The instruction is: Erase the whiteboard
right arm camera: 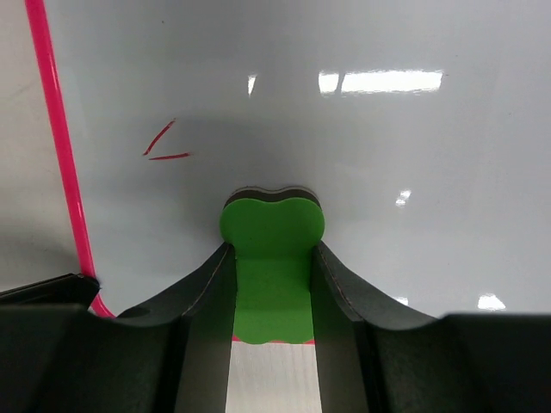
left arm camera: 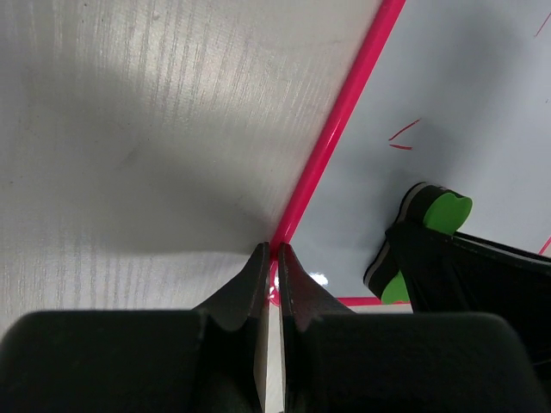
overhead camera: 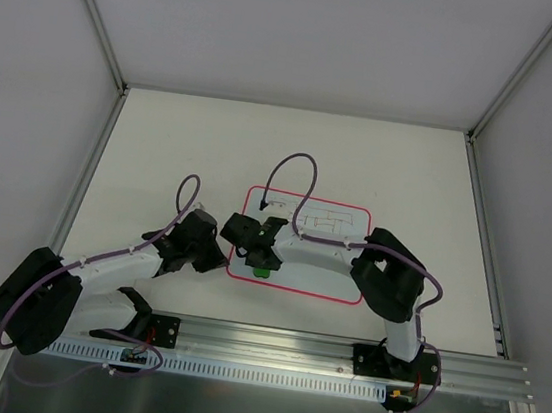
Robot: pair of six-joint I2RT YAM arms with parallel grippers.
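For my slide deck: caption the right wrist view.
Right end effector holds a green eraser against the whiteboard beside two short red marks.

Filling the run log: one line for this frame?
whiteboard | right gripper: shut on green eraser | left gripper: shut, at pink edge | red marks: unerased

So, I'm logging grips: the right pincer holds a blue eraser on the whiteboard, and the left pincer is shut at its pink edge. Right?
Not quite. The eraser is green, not blue; the right wrist view shows it. The rest stands: the right pincer holds it on the whiteboard, and the left pincer is shut at its pink edge.
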